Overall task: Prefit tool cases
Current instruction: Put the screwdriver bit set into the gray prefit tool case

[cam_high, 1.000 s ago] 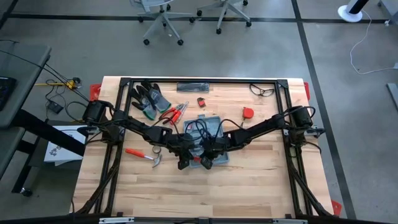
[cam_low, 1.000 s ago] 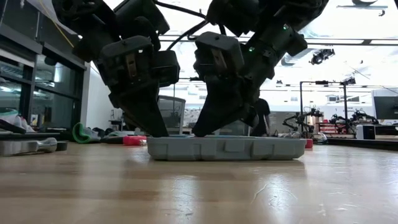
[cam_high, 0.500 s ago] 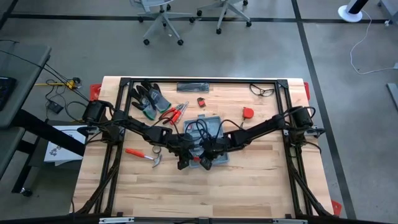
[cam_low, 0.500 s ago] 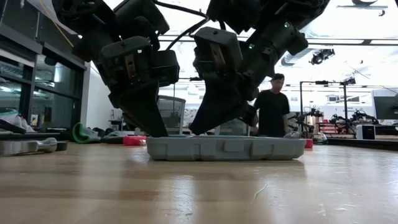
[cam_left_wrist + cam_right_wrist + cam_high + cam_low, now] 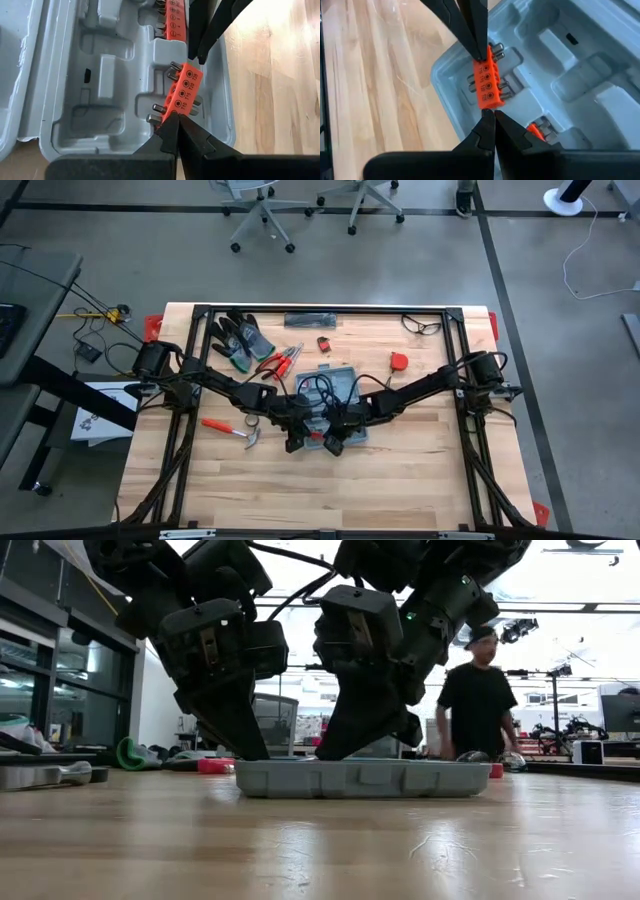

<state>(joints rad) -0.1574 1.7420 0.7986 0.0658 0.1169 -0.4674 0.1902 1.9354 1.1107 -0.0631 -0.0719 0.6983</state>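
The blue-grey tool case (image 5: 338, 372) lies open at the middle of the table, its moulded recesses facing up (image 5: 100, 85). An orange bit holder (image 5: 186, 89) lies across a recess near the case's near rim. A second orange holder (image 5: 175, 20) sits further along the same side. My left gripper (image 5: 175, 119) is shut at one end of the first holder. My right gripper (image 5: 488, 113) is shut at the other end. In the low view both grippers (image 5: 255, 750) (image 5: 330, 750) slant down into the case (image 5: 365, 778). My left gripper has its shut fingertips (image 5: 169, 131) against the bit holder's end nearest it (image 5: 174, 111), slanting down from the table's left. The holder lies in the case. My right gripper has its shut fingertips (image 5: 484, 125) against the holder's opposite end (image 5: 489, 104), slanting down from the table's right.
A red-handled hammer (image 5: 228, 427) lies left of the case. Dark gloves (image 5: 238, 340), red pliers (image 5: 280, 362), a red tape measure (image 5: 399, 361), glasses (image 5: 422, 326) and a dark bar (image 5: 312, 319) lie toward the far edge. A person (image 5: 478, 690) stands behind the table.
Both grippers have stayed shut at the two ends of the orange bit holder. In the room behind the table a person has walked toward the right.
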